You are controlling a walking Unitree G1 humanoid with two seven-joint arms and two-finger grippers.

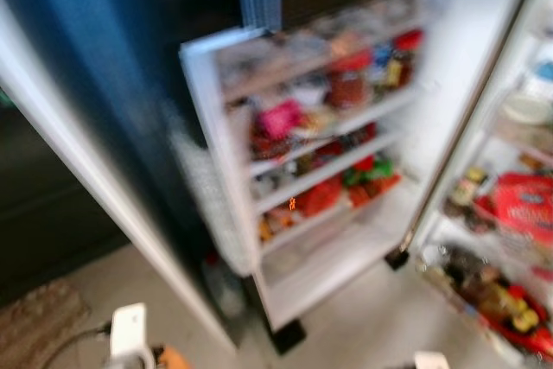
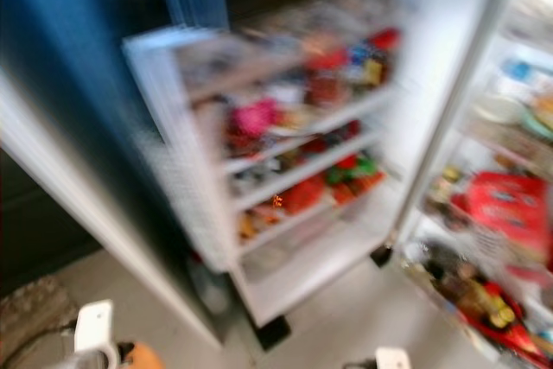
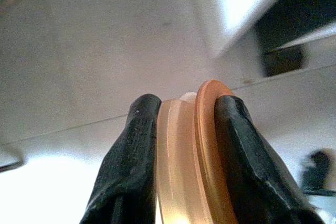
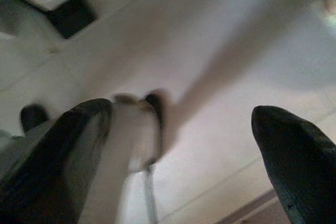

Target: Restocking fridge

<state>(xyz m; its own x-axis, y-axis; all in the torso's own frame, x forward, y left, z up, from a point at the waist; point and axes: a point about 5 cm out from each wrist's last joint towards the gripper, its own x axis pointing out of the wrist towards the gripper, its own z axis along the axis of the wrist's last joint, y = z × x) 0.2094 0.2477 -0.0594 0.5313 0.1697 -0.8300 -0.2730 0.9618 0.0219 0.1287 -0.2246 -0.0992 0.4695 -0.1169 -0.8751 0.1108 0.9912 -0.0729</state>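
Low over the pale floor (image 3: 94, 40), the left tool (image 3: 181, 145) is clamped on an orange-lidded jar (image 3: 194, 161), one black finger on each side, while the right tool (image 4: 178, 161) hangs with its fingers spread wide and holds nothing. Ahead, blurred, the fridge stands open, its shelves crowded with red, pink and green packets, and the fridge (image 1: 510, 213) beside it is full too.
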